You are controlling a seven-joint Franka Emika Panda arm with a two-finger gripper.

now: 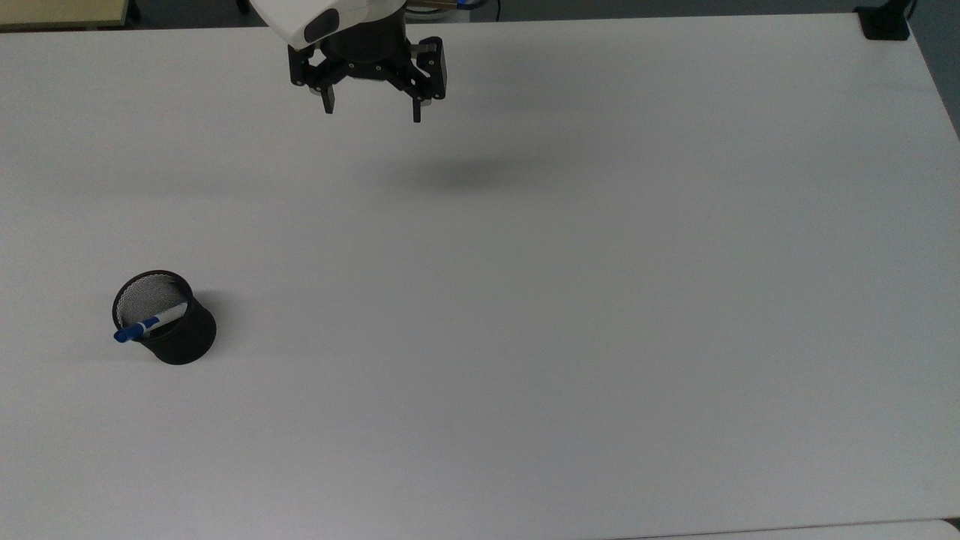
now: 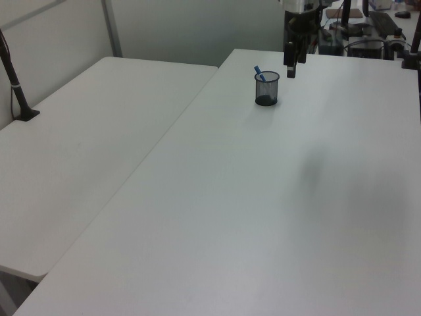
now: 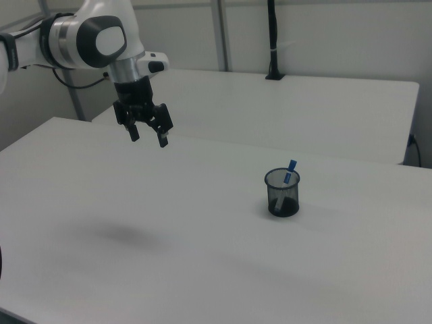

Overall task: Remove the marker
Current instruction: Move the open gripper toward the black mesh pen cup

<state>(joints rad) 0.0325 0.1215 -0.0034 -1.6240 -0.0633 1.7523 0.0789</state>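
Observation:
The marker [image 1: 142, 327], white with a blue cap, leans inside the black mesh cup [image 1: 176, 330] at the top view's lower left, its blue end sticking out over the rim. From the side the marker [image 3: 290, 171] rises above the cup [image 3: 283, 193], and the marker [image 2: 260, 72] and cup [image 2: 266, 89] also sit far back in the left view. My gripper [image 1: 372, 114] hangs high above the table near the top view's upper edge, far from the cup, open with nothing between its fingers. The gripper [image 3: 148, 138] shows the same spread in the right view.
The white table [image 1: 570, 285] carries a soft shadow of the arm [image 1: 457, 174]. A second white table [image 2: 72, 164] adjoins it. A black clamp post [image 3: 273, 40] stands on the far table, and another black mount [image 1: 885, 22] sits at the top view's upper right corner.

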